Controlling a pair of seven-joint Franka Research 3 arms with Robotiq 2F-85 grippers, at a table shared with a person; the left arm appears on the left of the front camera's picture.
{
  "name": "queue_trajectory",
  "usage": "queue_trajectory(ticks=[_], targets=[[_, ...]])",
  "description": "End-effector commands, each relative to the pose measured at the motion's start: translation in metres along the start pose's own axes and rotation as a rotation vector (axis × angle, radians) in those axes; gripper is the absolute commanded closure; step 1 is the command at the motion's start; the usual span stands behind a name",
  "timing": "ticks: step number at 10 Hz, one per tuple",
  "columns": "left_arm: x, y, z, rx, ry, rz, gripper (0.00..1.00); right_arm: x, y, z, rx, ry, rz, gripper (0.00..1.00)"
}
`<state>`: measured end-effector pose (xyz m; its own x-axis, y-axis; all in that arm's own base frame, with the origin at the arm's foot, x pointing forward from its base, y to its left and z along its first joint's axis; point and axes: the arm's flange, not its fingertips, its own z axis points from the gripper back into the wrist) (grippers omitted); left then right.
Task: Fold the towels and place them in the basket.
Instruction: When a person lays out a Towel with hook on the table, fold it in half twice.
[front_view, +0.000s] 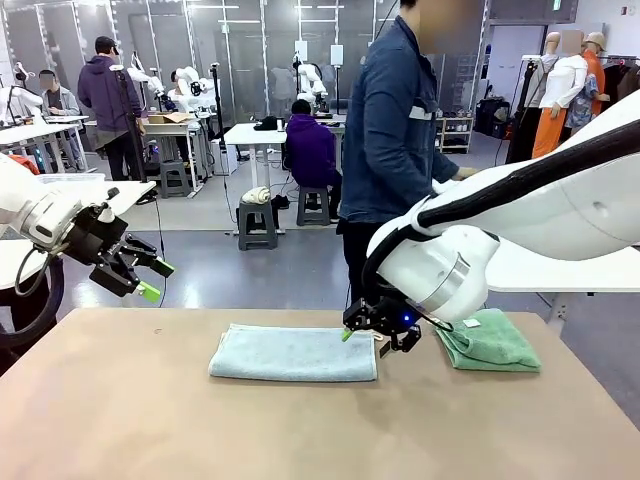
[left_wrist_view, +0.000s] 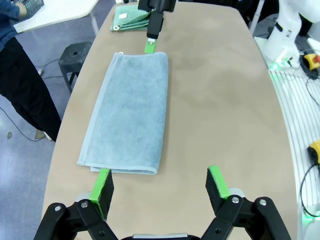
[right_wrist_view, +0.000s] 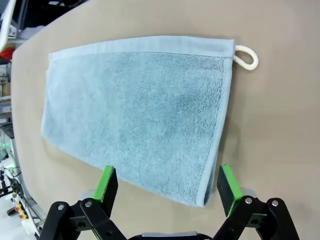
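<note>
A pale blue-grey towel (front_view: 295, 353) lies folded in a long strip in the middle of the table, with a white loop (right_wrist_view: 246, 56) at one corner. My right gripper (front_view: 375, 335) hovers open just over its right end; in the right wrist view the open fingers (right_wrist_view: 167, 185) straddle the towel's near corner (right_wrist_view: 135, 110). The mint green towel (front_view: 490, 340) lies folded at the right, behind that arm. My left gripper (front_view: 150, 278) hangs open in the air over the table's left side, looking down the blue towel (left_wrist_view: 130, 117). A bit of dark wire mesh, apparently the basket (left_wrist_view: 31, 5), shows on a white side table.
A person (front_view: 395, 140) in a dark blue jacket stands at the far edge, turned toward the white side table (front_view: 560, 270) on the right. The tan table (front_view: 150, 420) has bare room in front and to the left of the blue towel.
</note>
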<state>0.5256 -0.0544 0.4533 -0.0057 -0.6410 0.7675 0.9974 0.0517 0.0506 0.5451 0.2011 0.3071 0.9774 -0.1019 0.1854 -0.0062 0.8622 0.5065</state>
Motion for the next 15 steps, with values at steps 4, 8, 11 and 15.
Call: queue_trajectory(ticks=[4,8,11,15], targets=[[0.002,0.0,0.002,0.003,-0.001,-0.003,0.06,0.015,0.012,-0.018,-0.097,-0.002,-0.029,0.0],[0.002,0.0,0.002,0.003,-0.001,-0.003,0.06,0.019,0.016,-0.027,-0.158,-0.029,-0.057,0.2],[0.002,0.0,0.002,0.003,-0.001,-0.003,0.06,0.017,0.02,-0.033,-0.196,-0.029,-0.055,0.2],[0.002,0.0,0.002,0.003,-0.001,-0.003,0.06,0.017,0.025,-0.04,-0.254,-0.043,-0.058,0.39]])
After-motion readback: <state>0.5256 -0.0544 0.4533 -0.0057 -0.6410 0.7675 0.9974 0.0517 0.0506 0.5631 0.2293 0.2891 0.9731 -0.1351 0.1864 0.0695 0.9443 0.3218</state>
